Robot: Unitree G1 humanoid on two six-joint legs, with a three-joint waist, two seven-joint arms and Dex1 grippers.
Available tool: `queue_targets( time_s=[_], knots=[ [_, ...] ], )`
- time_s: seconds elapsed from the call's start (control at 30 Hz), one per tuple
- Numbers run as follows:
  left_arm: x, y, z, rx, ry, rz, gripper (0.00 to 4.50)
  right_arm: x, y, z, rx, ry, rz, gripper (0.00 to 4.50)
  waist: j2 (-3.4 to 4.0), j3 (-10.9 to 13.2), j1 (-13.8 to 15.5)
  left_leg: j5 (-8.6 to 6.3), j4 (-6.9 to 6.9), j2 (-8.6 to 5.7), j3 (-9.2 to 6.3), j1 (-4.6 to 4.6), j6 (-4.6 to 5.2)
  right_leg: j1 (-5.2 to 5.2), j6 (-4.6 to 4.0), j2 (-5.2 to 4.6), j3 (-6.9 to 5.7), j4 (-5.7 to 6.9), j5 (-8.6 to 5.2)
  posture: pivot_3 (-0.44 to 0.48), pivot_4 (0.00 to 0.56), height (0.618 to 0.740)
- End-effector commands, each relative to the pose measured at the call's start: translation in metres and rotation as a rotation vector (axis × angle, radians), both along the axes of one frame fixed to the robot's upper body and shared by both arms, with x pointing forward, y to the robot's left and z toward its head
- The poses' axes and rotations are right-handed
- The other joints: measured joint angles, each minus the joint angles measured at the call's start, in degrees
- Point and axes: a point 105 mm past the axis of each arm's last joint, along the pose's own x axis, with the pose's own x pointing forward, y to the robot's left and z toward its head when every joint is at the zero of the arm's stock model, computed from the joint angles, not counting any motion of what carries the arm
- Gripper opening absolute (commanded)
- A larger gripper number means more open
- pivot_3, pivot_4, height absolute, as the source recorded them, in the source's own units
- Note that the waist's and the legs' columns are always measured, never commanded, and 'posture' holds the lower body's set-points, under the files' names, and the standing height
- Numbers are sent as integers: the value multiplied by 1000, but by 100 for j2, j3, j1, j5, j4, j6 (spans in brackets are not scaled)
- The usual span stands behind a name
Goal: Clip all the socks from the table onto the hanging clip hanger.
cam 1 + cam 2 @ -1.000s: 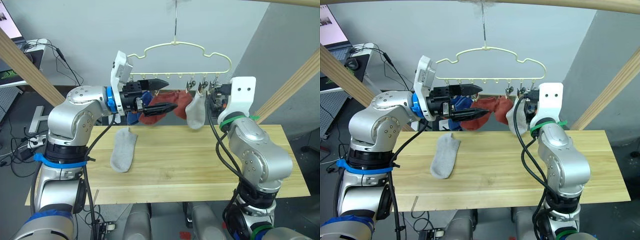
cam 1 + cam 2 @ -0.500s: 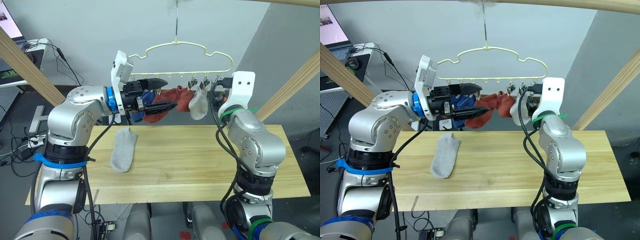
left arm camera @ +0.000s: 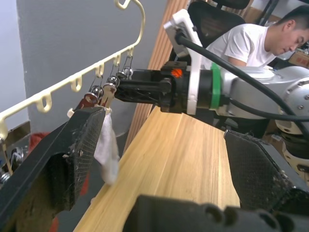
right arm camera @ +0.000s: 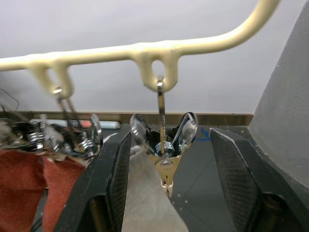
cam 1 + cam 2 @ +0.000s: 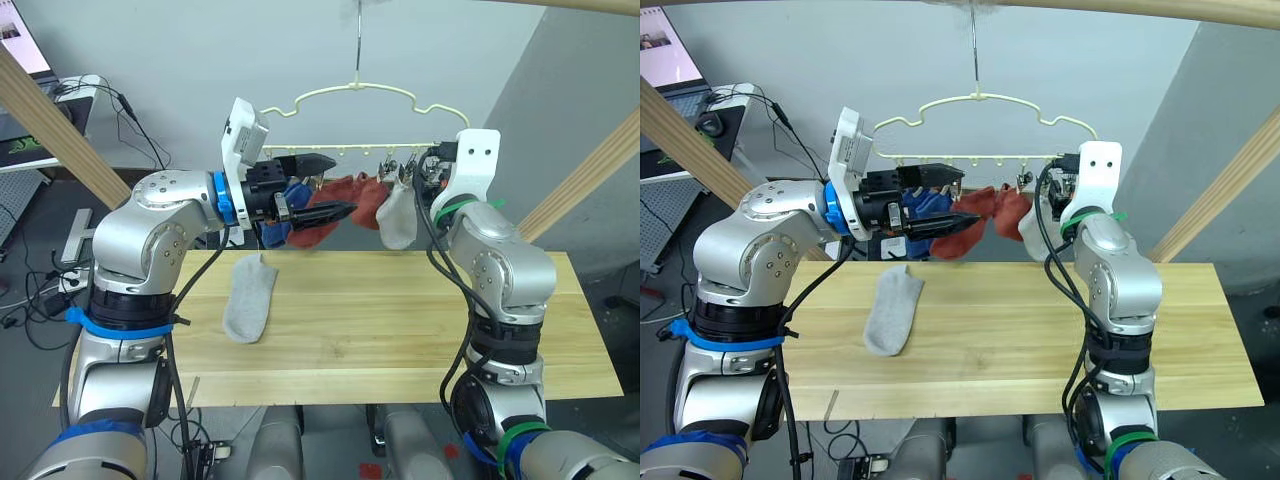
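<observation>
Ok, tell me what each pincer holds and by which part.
Nothing. The left pincer is open near the rust-red socks; the right pincer is open, its fingers either side of a metal clip, not pinching it.

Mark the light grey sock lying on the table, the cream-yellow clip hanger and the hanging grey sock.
Light grey sock on table (image 5: 248,298): left eye view, mid-body.
Cream-yellow wire clip hanger (image 5: 355,88): left eye view, top arch.
Hanging light grey sock (image 5: 397,222): left eye view, lower body.

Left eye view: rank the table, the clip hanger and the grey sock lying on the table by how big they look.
1. Table, largest.
2. Clip hanger.
3. Grey sock, smallest.

The hanger hangs farther back, so its true size is uncertain.
</observation>
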Motion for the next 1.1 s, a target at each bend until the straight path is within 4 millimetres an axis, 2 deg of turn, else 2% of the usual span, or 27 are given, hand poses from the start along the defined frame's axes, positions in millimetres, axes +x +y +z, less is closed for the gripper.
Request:
queue_targets(
  time_s=[0.03, 0.63, 0.73, 0.87, 0.9, 1.1],
  knots=[
    [-5, 1, 6, 10, -42, 5, 4500, 2, 2, 23, 15, -81, 6, 2653, 0, 0, 10, 0, 0, 0, 0, 0, 0, 0, 0, 0, 0, 0, 0, 87, 276, 740],
    [-3, 1, 4, 10, -48, 30, 4500, 8, 11, 34, 23, -108, 30, 2653, 1, 0, 33, 0, -3, 0, 0, -1, 0, -2, 0, 0, 0, -2, 0, 97, 274, 740],
    [-4, 1, 3, 12, -49, 32, 4500, 9, 10, 34, 16, -108, 27, 2034, 1, 0, 33, 0, -4, 0, 0, -1, 0, -2, 0, 0, 0, -2, 0, 97, 274, 740],
    [-3, 2, 3, 15, -51, 36, 4500, 9, 9, 34, 13, -109, 19, 689, 1, 0, 33, 0, -3, 0, 0, -1, 0, -2, 0, 0, 0, -2, 0, 98, 273, 740],
    [-3, 2, 3, 15, -52, 36, 4500, 9, 9, 34, 13, -110, 18, 488, 1, 0, 34, 0, -4, 0, 0, -1, 0, -2, 0, 0, -1, -2, 0, 98, 273, 740],
    [-2, 2, 3, 16, -54, 38, 4500, 10, 7, 36, 16, -113, 6, 488, 1, 0, 34, 0, -4, 0, 0, -1, 0, -2, 0, 0, 0, -2, 0, 94, 274, 740]
  ],
)
